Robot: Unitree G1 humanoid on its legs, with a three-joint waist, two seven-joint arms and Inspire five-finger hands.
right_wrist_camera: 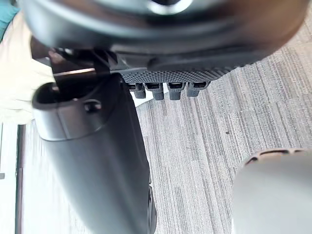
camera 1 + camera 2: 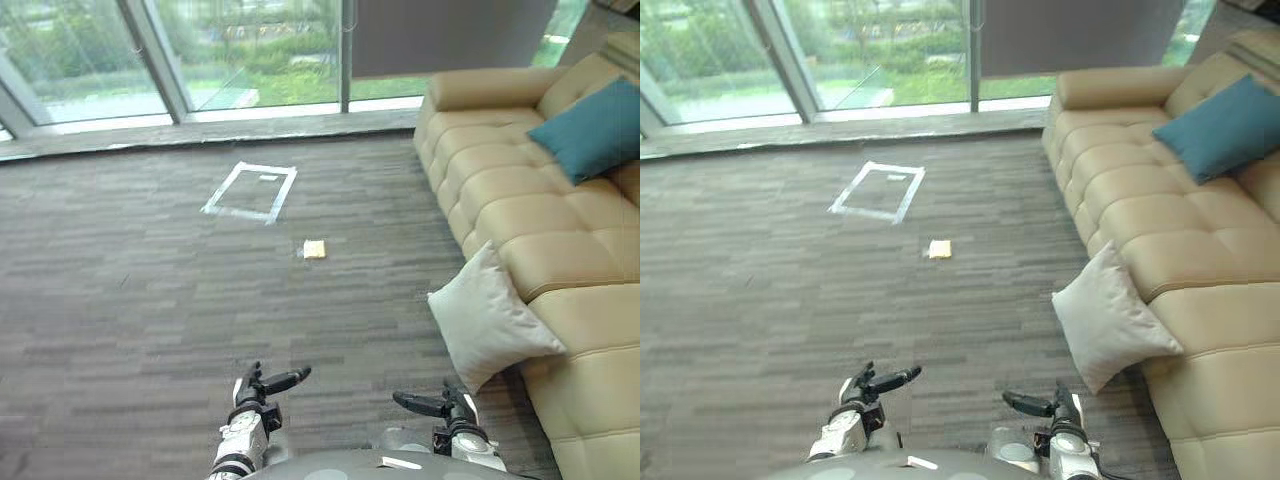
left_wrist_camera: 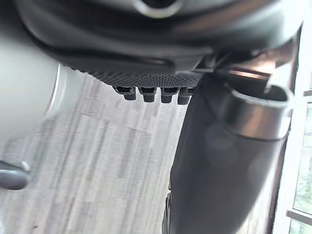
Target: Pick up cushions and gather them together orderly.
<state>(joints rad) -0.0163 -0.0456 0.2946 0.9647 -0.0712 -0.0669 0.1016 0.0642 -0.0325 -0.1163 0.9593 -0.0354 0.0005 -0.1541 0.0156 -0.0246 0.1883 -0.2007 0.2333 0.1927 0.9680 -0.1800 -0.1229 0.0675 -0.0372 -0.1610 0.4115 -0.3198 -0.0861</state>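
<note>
One white cushion point(image 2: 490, 315) stands apart from the right hand's point(image 2: 455, 410) fingers point(image 1: 157, 90).

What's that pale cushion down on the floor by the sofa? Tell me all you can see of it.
The pale cushion is square and off-white. It looks like soft plain fabric, plump, with pointed corners. It stands tilted on the grey carpet, leaning back against the front of the tan sofa. Nothing lies on it, and the robot's right hand hangs near it without touching.
</note>
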